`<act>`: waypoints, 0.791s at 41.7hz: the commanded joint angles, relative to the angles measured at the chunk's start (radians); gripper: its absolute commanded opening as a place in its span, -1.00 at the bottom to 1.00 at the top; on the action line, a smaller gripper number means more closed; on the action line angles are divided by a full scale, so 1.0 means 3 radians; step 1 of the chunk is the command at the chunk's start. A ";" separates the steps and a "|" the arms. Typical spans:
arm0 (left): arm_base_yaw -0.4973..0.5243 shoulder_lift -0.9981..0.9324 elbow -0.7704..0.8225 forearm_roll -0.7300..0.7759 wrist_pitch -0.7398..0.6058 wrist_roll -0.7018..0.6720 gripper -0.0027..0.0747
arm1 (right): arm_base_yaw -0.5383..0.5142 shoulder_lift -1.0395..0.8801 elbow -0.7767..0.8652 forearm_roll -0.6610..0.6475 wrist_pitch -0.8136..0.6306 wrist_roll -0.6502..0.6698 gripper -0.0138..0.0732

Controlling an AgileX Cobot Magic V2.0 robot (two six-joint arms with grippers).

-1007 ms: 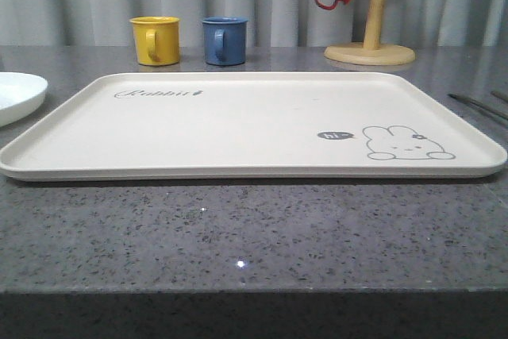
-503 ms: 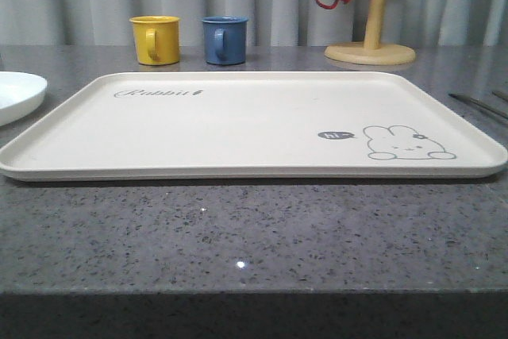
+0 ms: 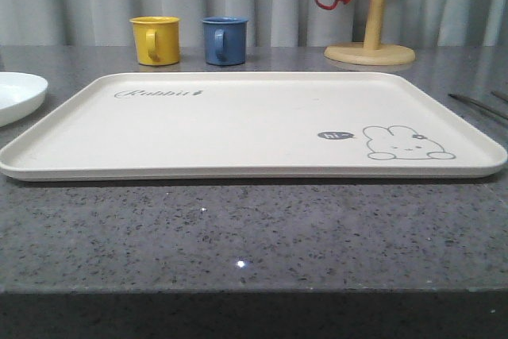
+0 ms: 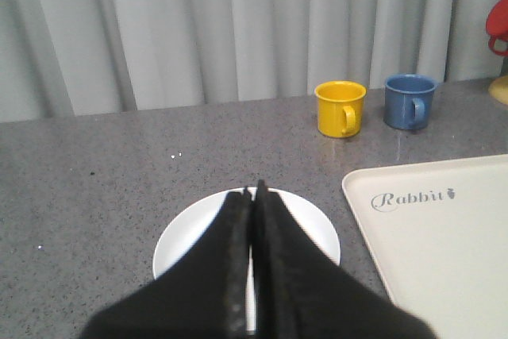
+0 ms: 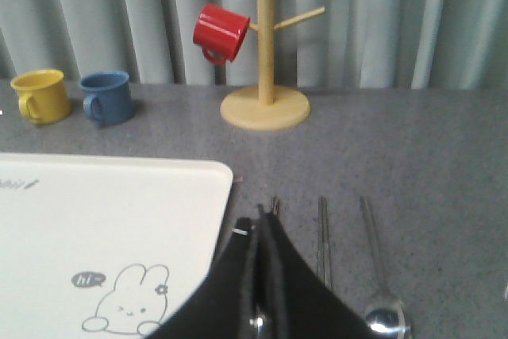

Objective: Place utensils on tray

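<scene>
nothing lies on the cream rabbit tray (image 3: 238, 129) yet, so by my reading the task is at its very start, with the first pick still to come. the utensils sit on the grey desk (image 3: 254, 228) just off the tray's right edge: in the right wrist view a pair of chopsticks (image 5: 323, 236) and a spoon (image 5: 379, 275) lie side by side, and the tines of what looks like a fork (image 5: 274, 205) peek out just past the right pincer (image 5: 259, 224). that pincer is pressed together with nothing between its tips, hovering over the fork end; the left pincer (image 4: 255, 196) is likewise closed and empty, above the round white plate (image 4: 186, 240). the next move calls for the right pincer to spread, drop onto a slim handle and close across it, a fiddly grasp on flat metal. most of the fork is hidden behind the pincer, the spoon bowl is cut off at the frame edge, and in the front view just thin ends of the cutlery show at the far right.
</scene>
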 commanded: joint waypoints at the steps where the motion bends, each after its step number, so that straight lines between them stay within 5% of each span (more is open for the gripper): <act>1: 0.0005 0.0231 -0.0133 -0.0025 -0.0170 0.0000 -0.98 | -0.0015 0.0295 -0.0141 -0.0034 -0.0104 -0.0018 -0.84; 20: 0.0005 0.0764 -0.0026 -0.0025 -0.0170 0.0000 -0.95 | -0.0015 0.0941 -0.0141 -0.0031 0.0017 -0.0018 -0.75; 25: 0.0005 0.0839 -0.0026 -0.0025 -0.0164 0.0000 -0.55 | -0.0015 0.0981 -0.0141 -0.0038 0.0053 -0.0020 -0.29; 27: 0.0005 0.0853 -0.0026 -0.0025 -0.0164 0.0000 -0.23 | -0.0015 0.0981 -0.0141 -0.0038 0.0053 -0.0020 -0.06; 33: 0.0005 0.0904 -0.0060 -0.0025 -0.0074 0.0000 0.34 | -0.0015 0.0981 -0.0141 -0.0035 0.0053 -0.0020 0.14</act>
